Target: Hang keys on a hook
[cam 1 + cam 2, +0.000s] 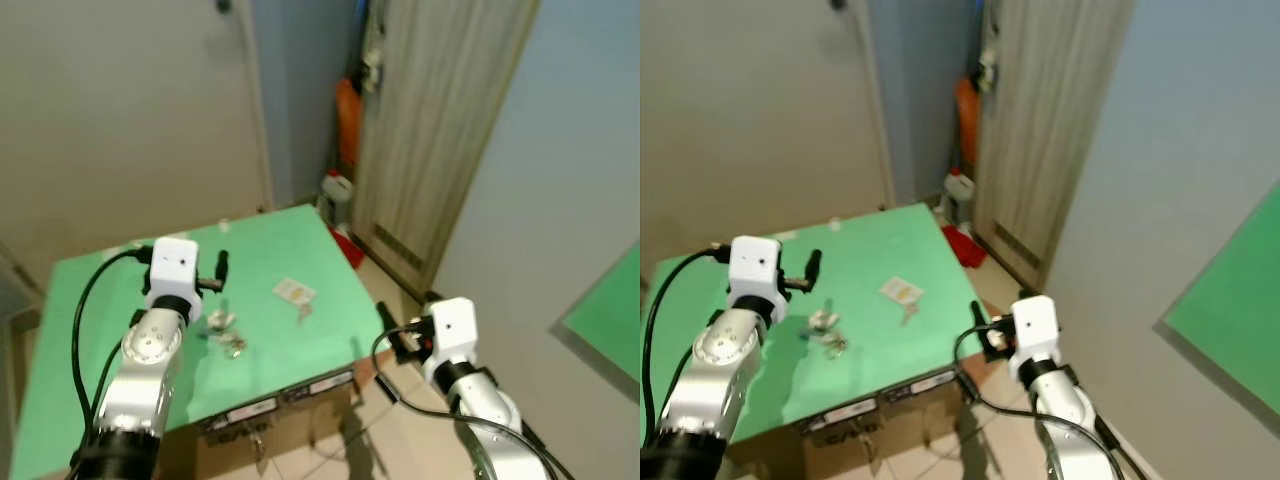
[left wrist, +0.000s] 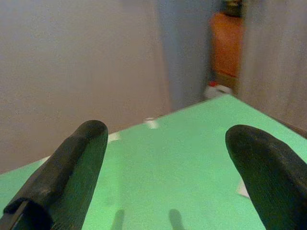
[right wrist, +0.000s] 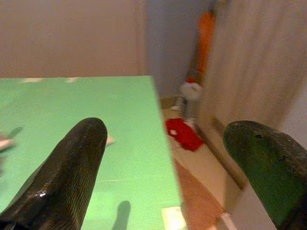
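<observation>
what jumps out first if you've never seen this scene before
The bright green table fills the middle, with a bunch of keys and a small card lying on it. The left gripper hovers open above the table near the keys, while the right gripper hangs open beyond the table's right edge.

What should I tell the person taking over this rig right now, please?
Left gripper: jaws open, holding nothing, raised above the green table, just past the keys.
Right gripper: jaws open, holding nothing, off the table's right edge, over the floor.
Keys: lying loose on the table near its front edge, below the left arm. A small white tag lies to their right.
Done: nothing yet; the keys are not picked up.
Left: grasp the keys, probably with the left gripper as it is nearer, find the hook and hang them. I cannot make out a hook from here.
</observation>
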Controlling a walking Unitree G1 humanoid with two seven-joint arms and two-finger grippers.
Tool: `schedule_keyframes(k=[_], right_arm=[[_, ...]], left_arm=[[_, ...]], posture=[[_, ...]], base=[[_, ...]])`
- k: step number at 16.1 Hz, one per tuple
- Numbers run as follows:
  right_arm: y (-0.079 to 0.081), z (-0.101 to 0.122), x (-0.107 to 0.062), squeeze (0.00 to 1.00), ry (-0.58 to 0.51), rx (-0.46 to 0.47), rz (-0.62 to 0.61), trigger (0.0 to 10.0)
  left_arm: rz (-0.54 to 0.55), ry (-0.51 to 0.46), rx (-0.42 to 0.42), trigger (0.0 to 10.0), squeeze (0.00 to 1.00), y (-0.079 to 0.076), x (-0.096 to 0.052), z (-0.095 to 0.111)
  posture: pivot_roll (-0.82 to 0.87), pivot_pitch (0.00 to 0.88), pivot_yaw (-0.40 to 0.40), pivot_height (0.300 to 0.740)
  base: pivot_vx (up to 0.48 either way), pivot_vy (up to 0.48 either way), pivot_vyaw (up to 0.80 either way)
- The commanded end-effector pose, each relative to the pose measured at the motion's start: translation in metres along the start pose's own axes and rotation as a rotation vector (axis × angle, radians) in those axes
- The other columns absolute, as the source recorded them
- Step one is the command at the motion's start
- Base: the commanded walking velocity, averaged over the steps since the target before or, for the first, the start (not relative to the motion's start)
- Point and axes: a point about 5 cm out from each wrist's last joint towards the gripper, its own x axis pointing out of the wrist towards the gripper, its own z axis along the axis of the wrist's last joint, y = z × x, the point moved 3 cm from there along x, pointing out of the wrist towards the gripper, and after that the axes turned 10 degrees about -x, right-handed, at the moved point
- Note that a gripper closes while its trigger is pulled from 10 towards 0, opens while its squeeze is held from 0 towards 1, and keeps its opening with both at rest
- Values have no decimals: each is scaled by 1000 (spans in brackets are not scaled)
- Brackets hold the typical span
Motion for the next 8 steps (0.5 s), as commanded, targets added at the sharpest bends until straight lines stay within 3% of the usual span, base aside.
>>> schedule_keyframes(k=[1,8], right_arm=[[-6,1,-4,0,8,-23,-2,10000],[-45,3,-52,0,76,-105,32,10000]], left_arm=[[36,-6,0,10000,0,5,5,2],[124,57,-30,10000,0,13,28,-19]], posture=[[-68,1,13,740],[-232,97,-106,740]], base=[[0,0,0],[0,0,0]])
